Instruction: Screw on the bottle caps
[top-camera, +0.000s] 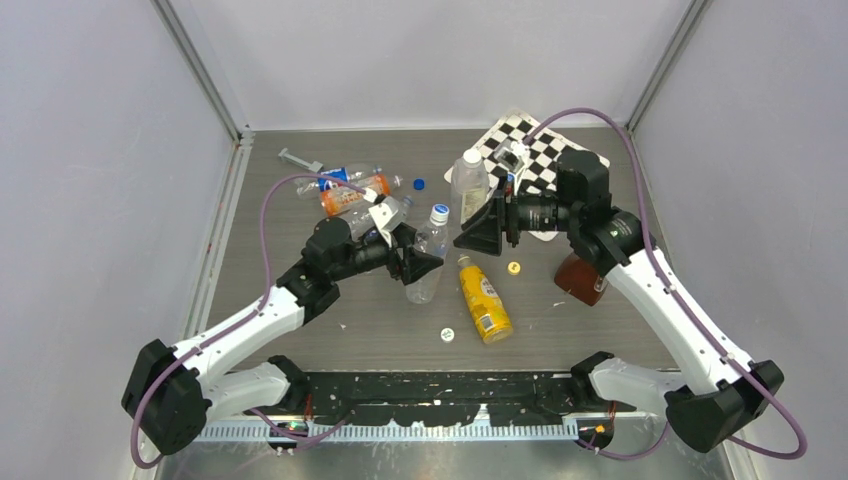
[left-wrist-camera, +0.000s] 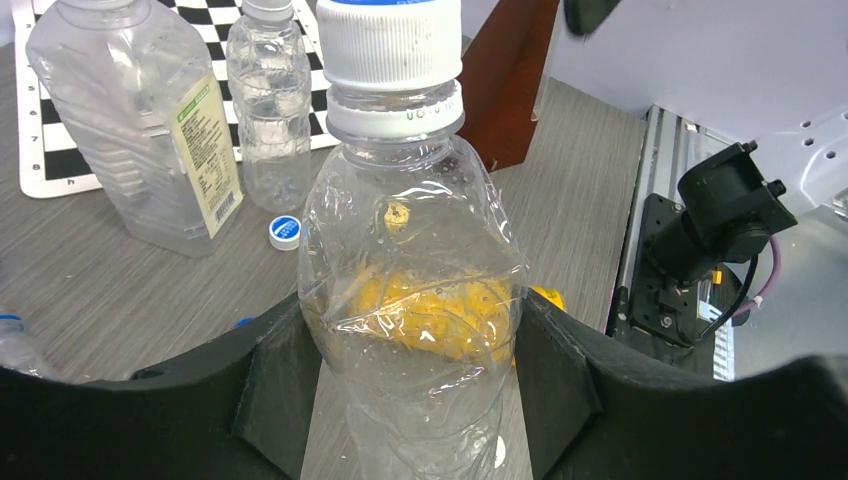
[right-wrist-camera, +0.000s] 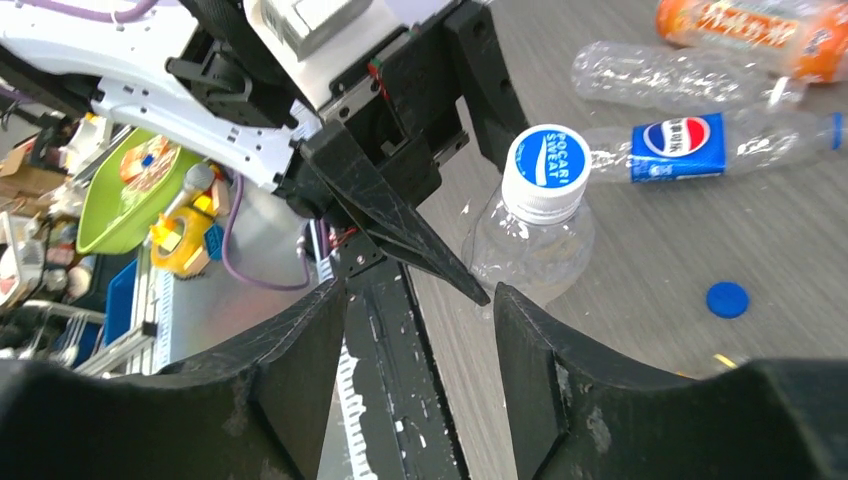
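Observation:
My left gripper (top-camera: 418, 263) (left-wrist-camera: 410, 325) is shut on the body of a clear slim bottle (top-camera: 428, 262) (left-wrist-camera: 410, 260) that is held upright above mid-table. A white cap with a blue top (top-camera: 439, 212) (left-wrist-camera: 390, 45) (right-wrist-camera: 547, 170) sits on its neck. My right gripper (top-camera: 478, 232) (right-wrist-camera: 420, 290) hovers just right of that bottle, level with the cap, open with nothing between its fingers. Behind stand a wider labelled bottle (top-camera: 468, 185) (left-wrist-camera: 140, 120) and another slim bottle (left-wrist-camera: 265, 100), both capped. Loose caps lie about: blue (top-camera: 418, 184) (right-wrist-camera: 727, 299), blue-and-white (left-wrist-camera: 285, 231), yellow (top-camera: 514, 267), white (top-camera: 447, 334).
A yellow bottle (top-camera: 484, 298) lies just right of the held one. A Pepsi bottle (top-camera: 345, 175) (right-wrist-camera: 690, 148) and an orange-labelled bottle (top-camera: 350, 195) lie at the back left. A checkerboard mat (top-camera: 550, 150) covers the back right, and a brown object (top-camera: 580, 278) stands under my right arm.

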